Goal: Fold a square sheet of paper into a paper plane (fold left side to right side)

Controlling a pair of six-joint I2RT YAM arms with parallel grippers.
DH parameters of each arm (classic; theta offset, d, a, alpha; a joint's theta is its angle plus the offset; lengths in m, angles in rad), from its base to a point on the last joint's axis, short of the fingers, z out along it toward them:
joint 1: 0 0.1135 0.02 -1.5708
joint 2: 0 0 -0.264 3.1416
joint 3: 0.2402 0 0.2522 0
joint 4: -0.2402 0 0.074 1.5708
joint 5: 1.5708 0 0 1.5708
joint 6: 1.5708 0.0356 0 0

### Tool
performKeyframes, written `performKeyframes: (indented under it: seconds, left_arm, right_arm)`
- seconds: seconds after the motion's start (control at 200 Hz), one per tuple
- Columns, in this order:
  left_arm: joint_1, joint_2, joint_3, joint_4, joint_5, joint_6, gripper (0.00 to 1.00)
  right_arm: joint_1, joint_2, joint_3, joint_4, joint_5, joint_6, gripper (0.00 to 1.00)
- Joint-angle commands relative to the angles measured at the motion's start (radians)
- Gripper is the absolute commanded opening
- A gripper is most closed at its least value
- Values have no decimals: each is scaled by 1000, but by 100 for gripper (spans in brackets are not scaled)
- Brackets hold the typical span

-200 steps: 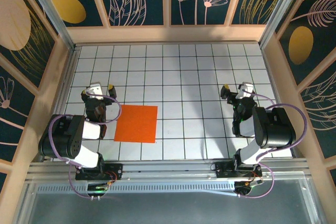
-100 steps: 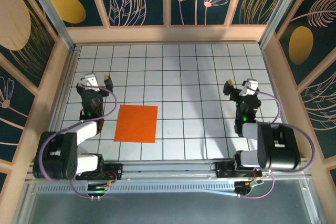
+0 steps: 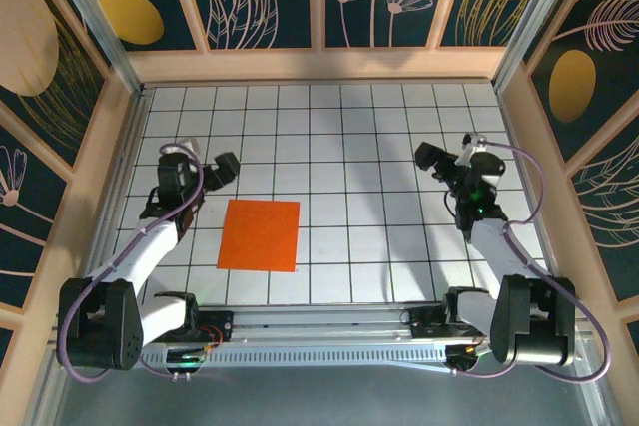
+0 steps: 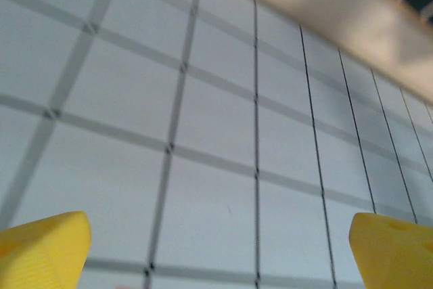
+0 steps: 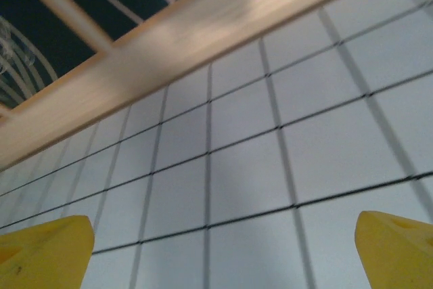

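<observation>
1. Looking thru the wrist cams, I see my yellow pads cut off at the frame corners: left pads [image 4: 40, 252], right pads [image 5: 40, 252]. Grid lines are blurry up close.
2. My left gripper [image 3: 200, 167] has its jaws wide apart w/ nothing betw. them. It sits near the far-left corner of the square sheet of paper [image 3: 260, 234], not touching it.
3. My right gripper [image 3: 451, 162] also has its jaws apart and empty, over the right side of the table [image 3: 379, 147], well apart from the sheet.
4. Sheet lies flat and unfolded, left of centre.
5. Count: 1 sheet, 2 grippers, 2 pads per wrist view.
6. Wooden rail [image 5: 203, 25] is blurred.
</observation>
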Motion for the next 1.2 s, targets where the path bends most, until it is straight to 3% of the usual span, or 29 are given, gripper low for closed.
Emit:
performKeyframes:
  seconds: [0.0,0.245,0.555,1.006,1.196]
  left_arm:
    - [-91,16,-9,-162,150,-74,95]
    - [-220,79,-17,-216,252,-118,70]
    - [-301,260,-22,-195,208,-119,41]
    - [-337,429,-29,-5,223,-218,28]
    - [-364,535,57,64,211,-266,24]
  right_arm:
    - [26,49,88,-141,-198,83,98]
    - [153,164,196,-247,-204,33,93]
    - [188,201,247,-270,-153,29,93]
    - [187,185,258,-314,-72,-6,93]
    - [183,178,254,-323,-55,-17,93]
